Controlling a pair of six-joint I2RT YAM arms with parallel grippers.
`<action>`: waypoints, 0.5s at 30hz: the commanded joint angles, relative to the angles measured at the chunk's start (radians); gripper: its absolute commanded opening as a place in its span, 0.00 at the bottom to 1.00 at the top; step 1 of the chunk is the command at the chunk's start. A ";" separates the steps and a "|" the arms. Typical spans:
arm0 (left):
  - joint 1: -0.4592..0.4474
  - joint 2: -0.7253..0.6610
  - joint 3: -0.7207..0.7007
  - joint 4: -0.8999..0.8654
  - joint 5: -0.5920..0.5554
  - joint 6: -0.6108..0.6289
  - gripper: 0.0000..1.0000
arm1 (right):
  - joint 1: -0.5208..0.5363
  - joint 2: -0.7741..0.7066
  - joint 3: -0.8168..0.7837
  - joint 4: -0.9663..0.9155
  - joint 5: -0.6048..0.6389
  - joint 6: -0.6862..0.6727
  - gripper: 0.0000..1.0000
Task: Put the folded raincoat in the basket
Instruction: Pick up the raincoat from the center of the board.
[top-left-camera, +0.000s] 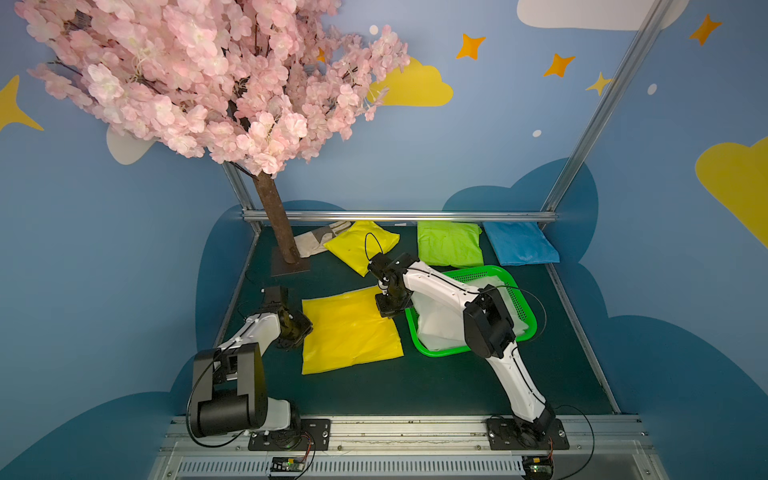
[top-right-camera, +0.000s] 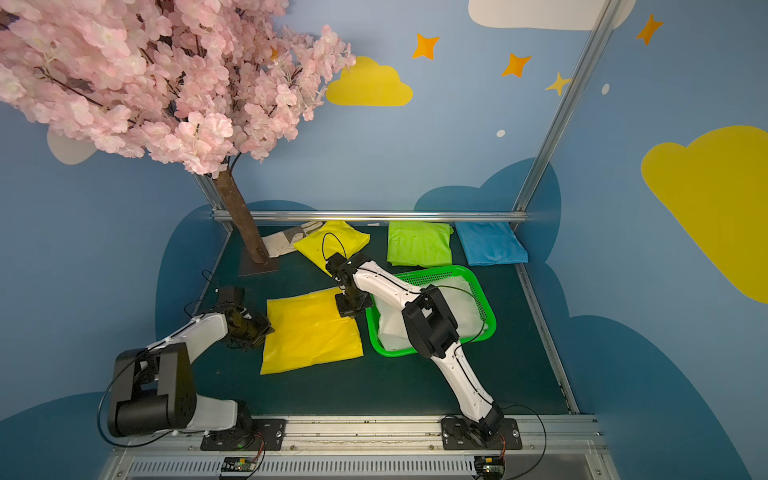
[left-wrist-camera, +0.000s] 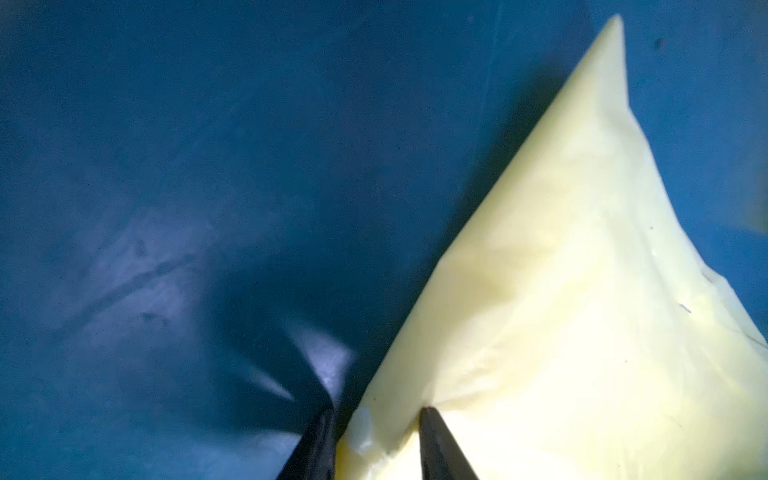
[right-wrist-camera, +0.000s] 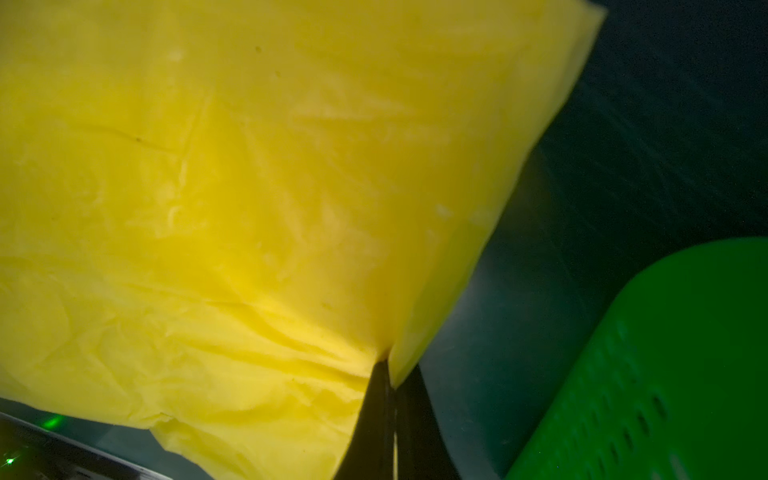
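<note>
While it lies flat on the dark table, the folded yellow raincoat is outside the basket. Its right edge is just beside the basket's green rim.

In the right wrist view the right fingers are pressed together on the raincoat, and a fold of yellow plastic is puckered at their tips. The perforated wall of the basket stands close by. In both top views the right arm reaches across the basket to the raincoat's far corner on the basket side.

The left fingers are spread astride the opposite edge of the raincoat. One tip presses on top of the plastic. The other is over the bare table just off the edge, with a sliver of shadow between it and the raincoat. The left arm comes in low from that side.

A white folded raincoat already lies in the basket, partly hidden under the right arm. Along the back of the table lie a second yellow bundle, a lime green bundle and a blue bundle. A pale folded piece lies beside the trunk of a pink blossom tree.
</note>
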 joint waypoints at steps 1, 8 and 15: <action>-0.001 -0.002 -0.009 -0.022 -0.016 0.002 0.25 | 0.016 0.027 0.016 -0.014 -0.033 -0.003 0.00; 0.000 -0.040 0.020 -0.082 -0.032 -0.003 0.07 | 0.037 0.014 0.020 0.007 -0.087 -0.001 0.00; 0.002 -0.173 0.106 -0.255 -0.071 -0.029 0.02 | 0.050 -0.049 0.019 0.073 -0.209 -0.008 0.00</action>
